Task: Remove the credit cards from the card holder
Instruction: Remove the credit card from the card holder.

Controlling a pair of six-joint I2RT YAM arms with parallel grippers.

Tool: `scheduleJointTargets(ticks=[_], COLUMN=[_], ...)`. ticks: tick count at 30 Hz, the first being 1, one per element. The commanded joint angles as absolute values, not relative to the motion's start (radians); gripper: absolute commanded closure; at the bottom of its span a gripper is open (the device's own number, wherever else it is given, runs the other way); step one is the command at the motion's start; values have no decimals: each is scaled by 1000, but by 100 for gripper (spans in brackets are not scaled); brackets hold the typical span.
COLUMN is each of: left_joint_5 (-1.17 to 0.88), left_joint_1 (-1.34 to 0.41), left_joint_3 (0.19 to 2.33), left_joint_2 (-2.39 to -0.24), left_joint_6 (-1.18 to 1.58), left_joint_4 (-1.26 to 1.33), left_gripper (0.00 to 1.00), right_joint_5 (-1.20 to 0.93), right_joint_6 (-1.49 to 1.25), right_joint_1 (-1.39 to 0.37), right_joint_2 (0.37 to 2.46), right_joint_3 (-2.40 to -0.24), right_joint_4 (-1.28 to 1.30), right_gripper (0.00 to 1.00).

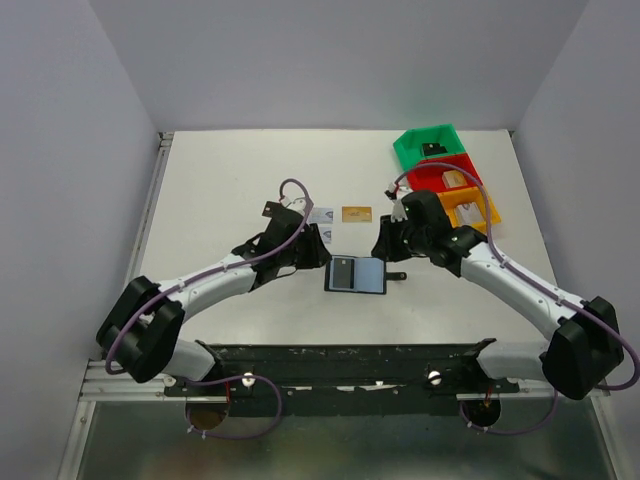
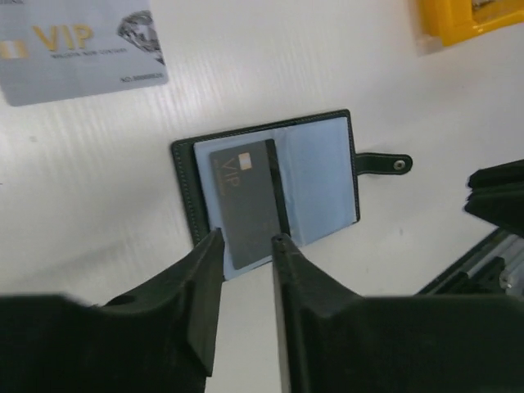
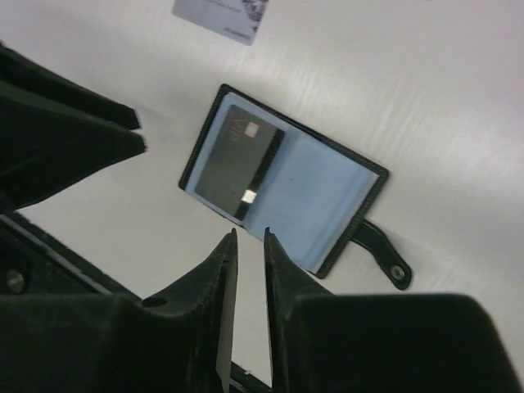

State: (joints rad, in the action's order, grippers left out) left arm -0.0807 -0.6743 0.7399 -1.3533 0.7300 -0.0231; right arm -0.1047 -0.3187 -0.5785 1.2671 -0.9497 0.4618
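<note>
left wrist: black card (image 2: 248,201) below part-closed left jaws, not gripped; right jaws narrow, empty.

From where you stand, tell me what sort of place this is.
Probably a robot test cell: plain grey partition walls around a white table, and green, red and orange plastic bins.

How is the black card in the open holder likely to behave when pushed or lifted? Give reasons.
The card looks thin and flat with straight edges, so probably stiff and light. Its smooth face lies flush on the holder, so a grip may slip rather than lift it. The holder lies loose on the table and may shift too.
</note>
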Motion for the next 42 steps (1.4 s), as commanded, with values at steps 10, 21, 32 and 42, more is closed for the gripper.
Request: scheduleJointTargets(ticks=[10,21,32,42], left_joint_5=[-180,-156,-133,-114], left_joint_1=[-675,-695,-706,-718], left_joint_3=[805,785,801,804], left_joint_2=[-1581,-1628,-1669,-1690], left_joint_6=[745,758,762,775], left_joint_4=[54,60,21,2], left_gripper=[97,100,100,100], right_joint_5=[-488,-505,-485,-472], right_joint_6=[-541,-601,-606,-604], right_joint_1=[-578,-558,-522,-506], right_joint_2=[1492,1618,1660,1669], right_joint_3=[-785,-761,-732,-727], right_joint_4=[23,-71,-78,-64], right_gripper=[79,72,70,68])
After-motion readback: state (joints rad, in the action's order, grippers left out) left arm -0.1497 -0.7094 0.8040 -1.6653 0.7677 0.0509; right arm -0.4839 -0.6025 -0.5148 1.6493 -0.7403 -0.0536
